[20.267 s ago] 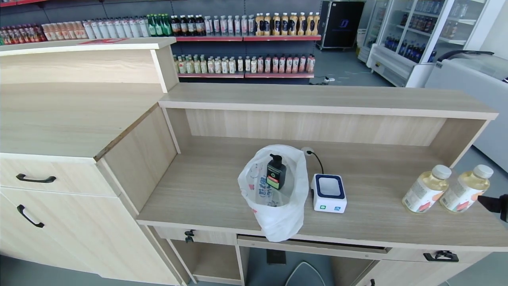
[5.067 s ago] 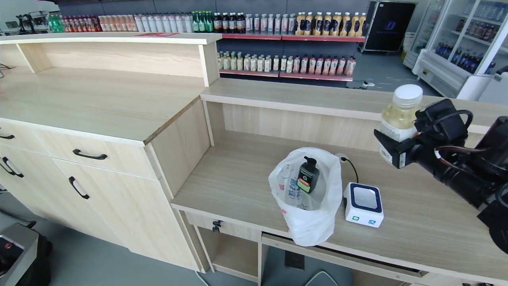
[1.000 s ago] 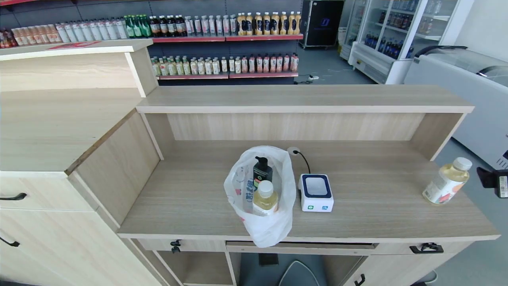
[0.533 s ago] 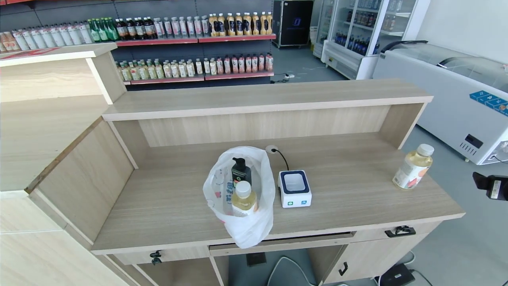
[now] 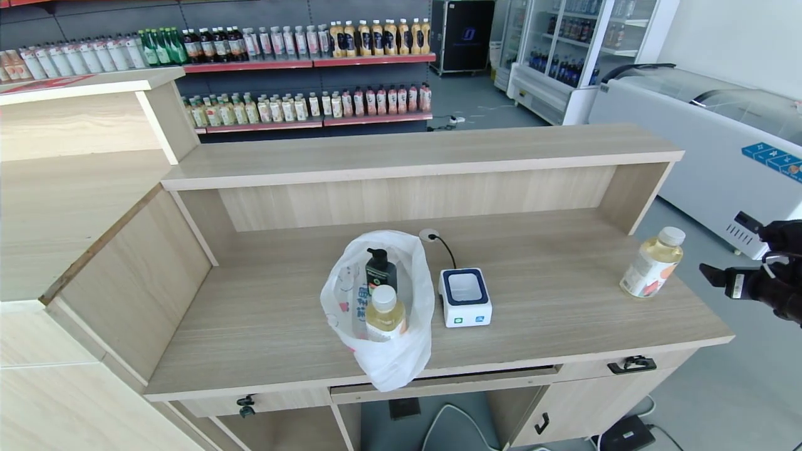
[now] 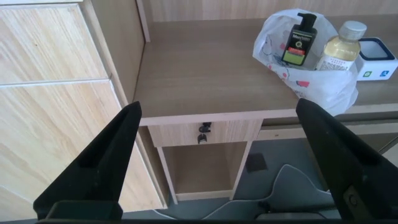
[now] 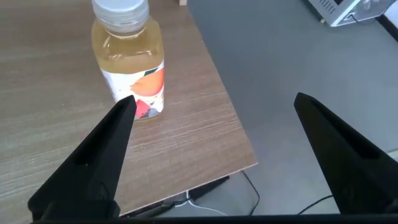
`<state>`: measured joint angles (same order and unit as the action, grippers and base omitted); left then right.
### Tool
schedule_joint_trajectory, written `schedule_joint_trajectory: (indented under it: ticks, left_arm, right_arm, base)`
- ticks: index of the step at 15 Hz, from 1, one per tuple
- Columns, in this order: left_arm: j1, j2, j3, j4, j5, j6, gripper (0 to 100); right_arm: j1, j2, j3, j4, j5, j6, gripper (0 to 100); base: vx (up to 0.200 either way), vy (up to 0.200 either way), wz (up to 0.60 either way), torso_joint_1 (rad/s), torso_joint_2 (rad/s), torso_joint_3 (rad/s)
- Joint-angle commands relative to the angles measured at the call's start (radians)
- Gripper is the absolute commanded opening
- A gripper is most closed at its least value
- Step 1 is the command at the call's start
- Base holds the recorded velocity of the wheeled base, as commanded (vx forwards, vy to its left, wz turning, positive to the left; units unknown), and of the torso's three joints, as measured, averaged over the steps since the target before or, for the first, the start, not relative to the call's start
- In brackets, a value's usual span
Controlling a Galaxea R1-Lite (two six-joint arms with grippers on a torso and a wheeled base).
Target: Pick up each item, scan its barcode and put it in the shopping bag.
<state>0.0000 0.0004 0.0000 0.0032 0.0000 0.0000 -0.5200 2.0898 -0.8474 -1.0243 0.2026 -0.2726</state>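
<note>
The one juice bottle (image 5: 651, 263) not yet bagged is standing upright near the right end of the wooden counter (image 5: 551, 313), close to its end edge. The right gripper (image 7: 214, 102) is hanging just off that end beside it, fingers spread wide and gripping nothing. Filled with pale liquid, the bottle is probably carrying fair weight in a smooth, fairly stiff plastic body. Taking it around the labelled middle, below the narrowing shoulder, is looking safest, since the white cap is offering little purchase and a careless nudge could be tipping it toward the edge. The left gripper (image 6: 219, 107) is hovering well apart, off the counter's left front, likewise wide open and empty. Along the way, the white barcode scanner (image 5: 465, 297) is sitting just beside the white shopping bag (image 5: 401, 357), which is holding a black pump bottle (image 5: 380, 272) and a second juice bottle (image 5: 384, 310), leaving limited room.
</note>
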Motion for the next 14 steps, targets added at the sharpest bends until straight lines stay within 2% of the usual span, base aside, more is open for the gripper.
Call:
schedule_joint_trajectory:
  ticks: [1, 3, 6, 11, 14]
  left_arm:
    - [0.0, 0.0, 0.0, 0.0, 0.0, 0.0, 100]
    - [0.0, 0.0, 0.0, 0.0, 0.0, 0.0, 100]
    - [0.0, 0.0, 0.0, 0.0, 0.0, 0.0, 100]
    - [0.0, 0.0, 0.0, 0.0, 0.0, 0.0, 100]
    - [0.0, 0.0, 0.0, 0.0, 0.0, 0.0, 100]
  right_arm:
    - [0.009, 0.087, -0.076, 0.018, 0.032, -0.027, 100]
    - [0.038, 0.13, -0.136, 0.021, 0.06, -0.034, 100]
    - [0.074, 0.165, -0.151, 0.01, 0.113, -0.034, 100]
    - [0.087, 0.21, -0.162, -0.013, 0.115, -0.063, 100]
    - [0.086, 0.233, -0.217, -0.01, 0.115, -0.063, 100]
  base:
    - [0.0, 0.0, 0.0, 0.0, 0.0, 0.0]
    - [0.0, 0.0, 0.0, 0.0, 0.0, 0.0]
    - [0.0, 0.0, 0.0, 0.0, 0.0, 0.0]
    - [0.0, 0.0, 0.0, 0.0, 0.0, 0.0]
    - [0.0, 0.0, 0.0, 0.0, 0.0, 0.0]
